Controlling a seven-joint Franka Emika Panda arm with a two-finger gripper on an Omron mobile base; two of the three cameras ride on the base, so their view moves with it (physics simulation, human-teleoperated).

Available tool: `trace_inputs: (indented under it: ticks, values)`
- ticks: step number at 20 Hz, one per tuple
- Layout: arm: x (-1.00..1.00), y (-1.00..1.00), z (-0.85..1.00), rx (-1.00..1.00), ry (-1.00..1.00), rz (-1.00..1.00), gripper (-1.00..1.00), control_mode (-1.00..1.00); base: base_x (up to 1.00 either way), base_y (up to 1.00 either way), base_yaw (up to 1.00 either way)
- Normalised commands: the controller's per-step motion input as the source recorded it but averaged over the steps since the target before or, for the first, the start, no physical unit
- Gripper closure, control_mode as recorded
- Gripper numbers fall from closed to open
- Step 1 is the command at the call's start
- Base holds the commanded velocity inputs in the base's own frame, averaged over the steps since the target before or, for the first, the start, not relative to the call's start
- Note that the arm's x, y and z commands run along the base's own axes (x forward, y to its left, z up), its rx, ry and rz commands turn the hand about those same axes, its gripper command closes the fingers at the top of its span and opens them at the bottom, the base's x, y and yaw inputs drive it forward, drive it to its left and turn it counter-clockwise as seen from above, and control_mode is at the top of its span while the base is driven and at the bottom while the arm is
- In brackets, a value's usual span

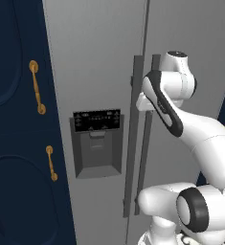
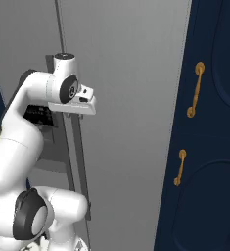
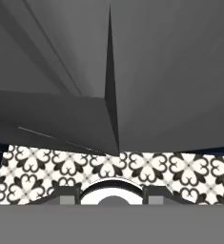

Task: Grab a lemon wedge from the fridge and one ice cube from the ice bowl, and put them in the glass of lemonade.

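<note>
**Fridge shut, claw at the handles**

I saw the tall light-grey two-door fridge (image 1: 99, 72) with both doors shut, so the lemon wedge was hidden inside, I guessed. My claw (image 1: 141, 103) sat right by the dark bar handles (image 1: 135, 139). I could not tell if it was apart or clamped. The door would feel heavy and stiff. The long handle was the best place to grab.

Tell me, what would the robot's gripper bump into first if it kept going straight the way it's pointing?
The gripper points down along the front of the fridge. It would probably meet the patterned floor tiles at the fridge's foot first. It might graze the door's bottom edge; depth is hard to judge.
</note>
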Motion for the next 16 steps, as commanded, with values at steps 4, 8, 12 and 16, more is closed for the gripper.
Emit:
trace_inputs:
  ticks: [4,8,12,16]
  values:
    - [-0.13,0.00,-0.01,0.00,0.00,0.00,-1.00,-1.00,0.00,0.00,0.00]
    - [-0.11,0.00,-0.03,0.00,0.00,0.00,-1.00,1.00,-0.43,0.00,0.00]
    - [0.00,0.00,0.00,0.00,0.00,0.00,-1.00,1.00,-0.85,0.00,0.00]
    - [0.00,0.00,0.00,0.00,0.00,0.00,-1.00,1.00,-0.52,0.00,0.00]
